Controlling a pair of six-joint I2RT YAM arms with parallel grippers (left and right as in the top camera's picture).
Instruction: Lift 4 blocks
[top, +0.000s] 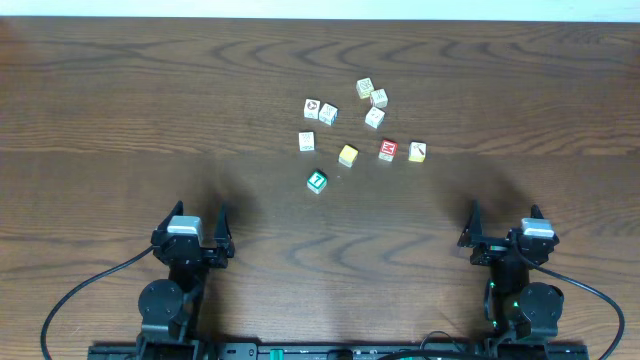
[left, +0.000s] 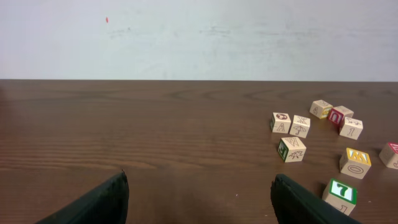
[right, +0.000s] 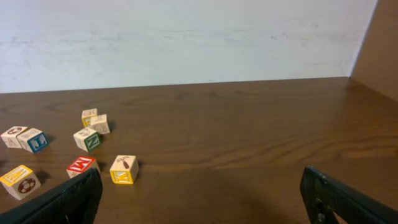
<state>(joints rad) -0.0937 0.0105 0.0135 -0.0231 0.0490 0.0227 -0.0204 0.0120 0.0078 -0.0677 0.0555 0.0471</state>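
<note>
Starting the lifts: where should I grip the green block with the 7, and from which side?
Grip the green 7 block across two opposite side faces, coming straight down from above. It lies flat, turned slightly askew, clear of the yellow block, so turn the left claw to match.

The left arm (top: 175, 275) and right arm (top: 520, 280) are finished in black, each capped by a grey block; black cables (top: 80, 295) are looped from both bases.
</note>
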